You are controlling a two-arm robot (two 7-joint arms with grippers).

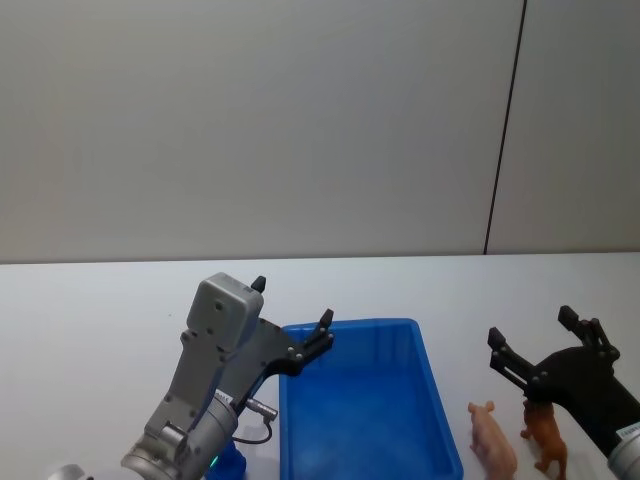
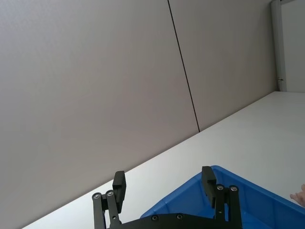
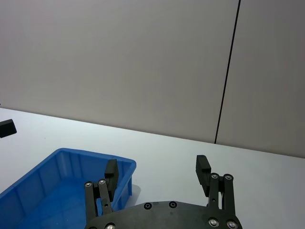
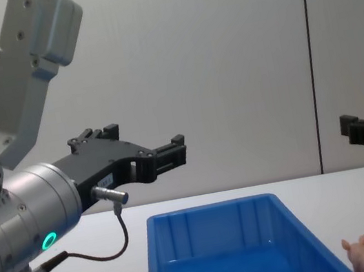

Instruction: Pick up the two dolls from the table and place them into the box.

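The left gripper point(image 1: 292, 303) hangs above the tabletop point(image 1: 100, 310), over the far left corner of the box point(image 1: 350, 326). Its jaws are spread and hold nothing. The blue box sits near the tabletop's front edge, about midway across, and looks empty as far as its floor shows.

To the right of the box, the pink pig point(image 1: 493, 440) and the brown animal point(image 1: 546, 435) stand on the tabletop side by side by the front edge. They are close together, but I cannot tell whether they touch. The right gripper point(image 1: 530, 325) hovers above them with its jaws wide apart and empty.

Neither of the dolls has been lifted, so the first pick has not begun. The right gripper seems best placed for it. It would need to come down and straddle one figure, probably the pig on the box side, without knocking over its neighbour.
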